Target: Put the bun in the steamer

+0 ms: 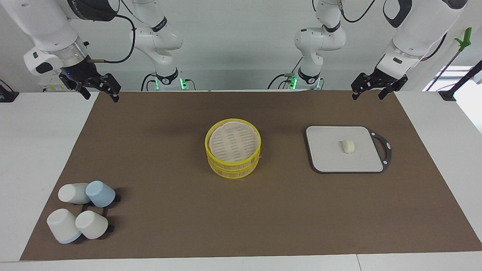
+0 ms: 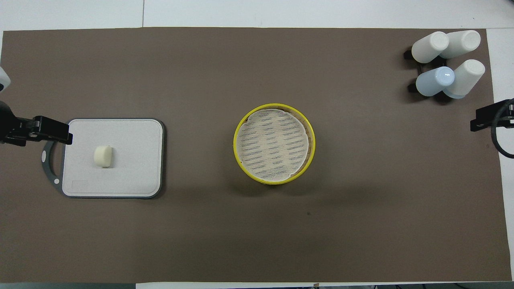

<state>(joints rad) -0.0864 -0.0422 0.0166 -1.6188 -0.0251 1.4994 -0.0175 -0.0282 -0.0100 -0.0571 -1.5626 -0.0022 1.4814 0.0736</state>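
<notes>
So my left gripper [image 1: 371, 91], fingers apart and empty, hangs nearest the bun [image 1: 348, 146] on the grey board [image 1: 327, 158]; its long side probably points toward the steamer [image 1: 233, 150].

Both arms are glossy white, built of rounded, bulbous segments joined by black rings at the joints. The left arm [image 1: 410, 34] carries a broad black band across its upper link, and black cables loop from it at about twelve o'clock. The right arm [image 1: 49, 34] ends in a ribbed silver collar with a small blue light, a thin metal stub at its three o'clock side, and a black cable arcing away. Each base wears a black ring with white lettering too small to read, and green lights glow beside it. The left gripper [image 1: 371, 92] and right gripper [image 1: 98, 93] are matte black, angular, with linked fingers.
</notes>
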